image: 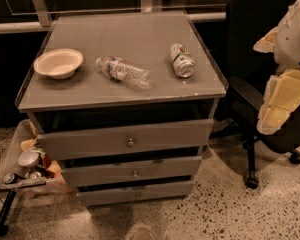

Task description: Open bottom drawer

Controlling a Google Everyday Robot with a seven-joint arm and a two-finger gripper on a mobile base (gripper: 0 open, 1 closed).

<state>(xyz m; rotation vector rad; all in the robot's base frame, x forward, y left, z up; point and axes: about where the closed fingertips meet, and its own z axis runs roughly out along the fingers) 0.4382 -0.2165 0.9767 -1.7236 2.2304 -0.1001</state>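
The bottom drawer [135,193] is the lowest and slimmest of three grey drawer fronts, with a tiny round metal knob [137,195] at its centre. Its front sits just above the floor, and none of its inside shows. The middle drawer [132,171] and the tall top drawer [127,139] are above it. My gripper [280,101], white and cream coloured, hangs at the right edge of the camera view. It is well to the right of the cabinet, above the level of the drawers, and touches nothing.
On the cabinet top lie a cream bowl [58,62], a plastic water bottle [123,71] on its side and a can [182,60] on its side. A black office chair [250,79] stands right of the cabinet. A tray with clutter [25,169] stands to the left.
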